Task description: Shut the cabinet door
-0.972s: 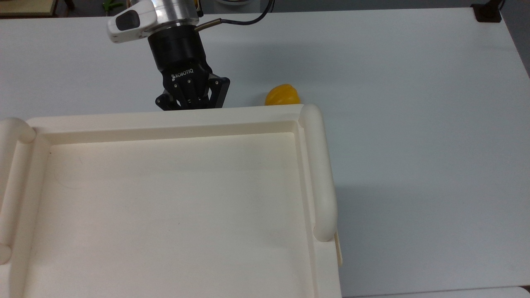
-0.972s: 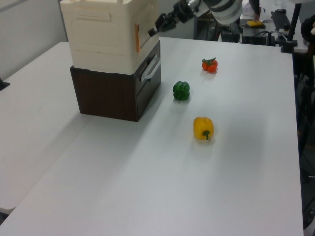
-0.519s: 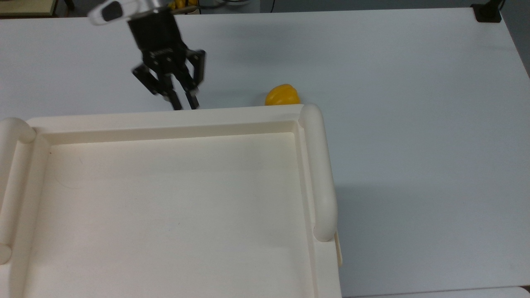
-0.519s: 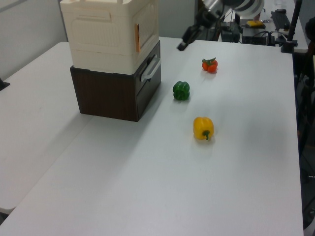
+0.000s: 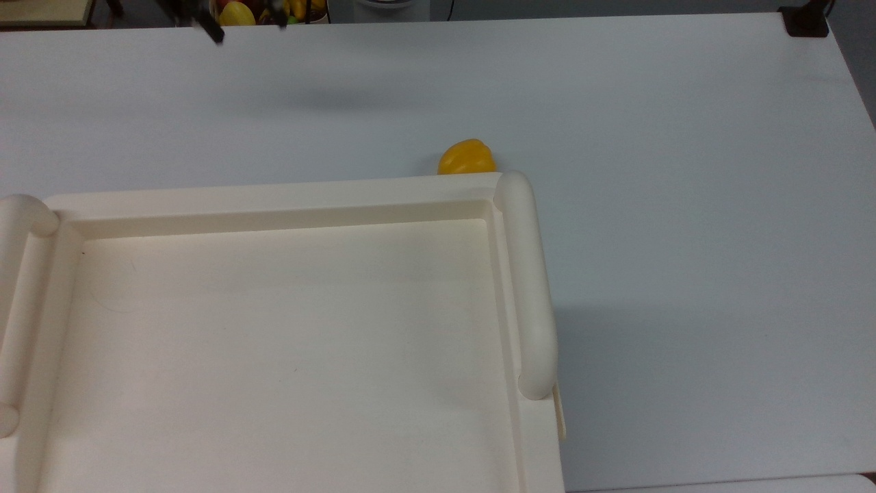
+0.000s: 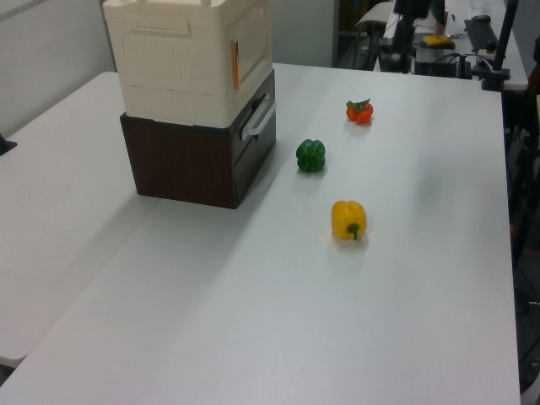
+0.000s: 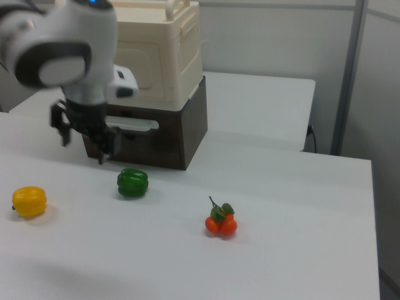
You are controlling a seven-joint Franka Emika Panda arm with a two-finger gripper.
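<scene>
The cabinet door [image 7: 147, 65] sits flush against the cabinet [image 6: 194, 63]; at nine o'clock in the right view, the gripper [image 7: 83, 142] hangs spread apart, empty.

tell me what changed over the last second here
The hand pulled back from the cabinet: in the top view it slid from the cabinet's front edge up to the picture's top edge, and in the left view it drew off to the right. It carries nothing. The cabinet, yellow pepper, green pepper and tomatoes stayed put.
</scene>
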